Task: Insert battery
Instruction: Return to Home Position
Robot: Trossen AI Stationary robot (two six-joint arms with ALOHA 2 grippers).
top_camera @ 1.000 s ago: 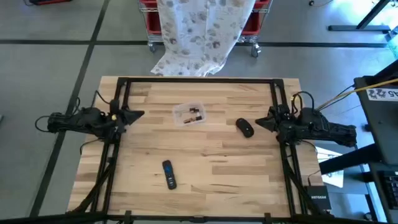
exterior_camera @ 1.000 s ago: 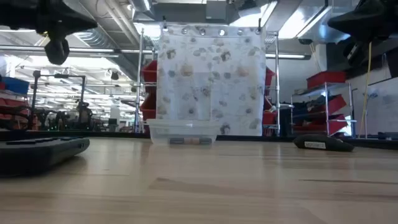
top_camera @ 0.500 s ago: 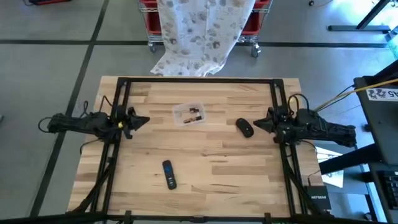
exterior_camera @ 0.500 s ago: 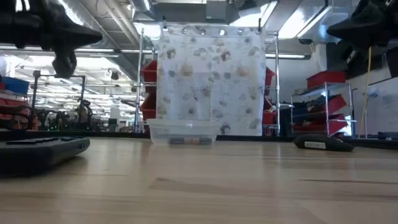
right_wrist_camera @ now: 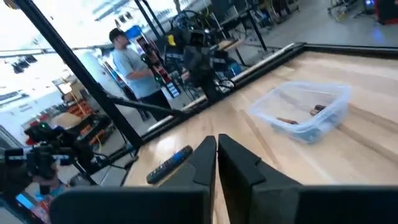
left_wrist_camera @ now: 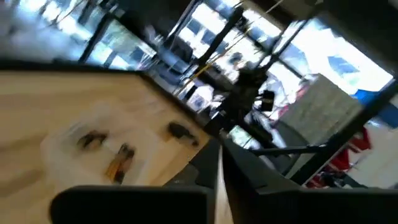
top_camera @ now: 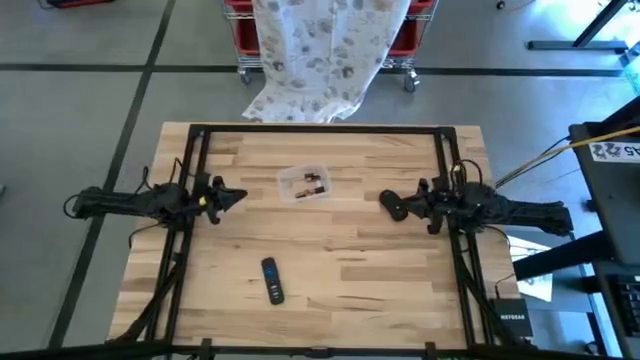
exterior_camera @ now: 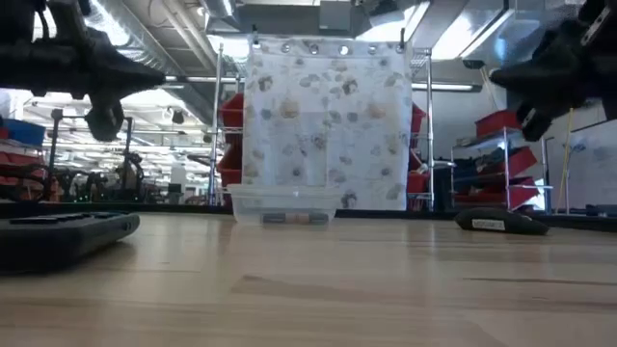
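Two empty grippers aloft, remote lying alone toward the front edge.
One black remote [top_camera: 271, 279] lies flat on the wooden table [top_camera: 380, 290] near its front edge, long axis running front to back with a slight tilt, well apart from both arms. Left gripper [top_camera: 236, 194]: fingers pressed together, holding nothing, raised over the left side; the remote sits forward of it and inward, making this the nearer arm. Right gripper [top_camera: 408, 207]: fingers likewise together and empty, raised at the right, over the edge of a black oval object [top_camera: 390, 203] but clear of it. One clear tub [top_camera: 305, 184] with small batteries stands farther back, between the two grippers. By this layout the batteries are still to be picked for the remote; the arms have been moving inward.
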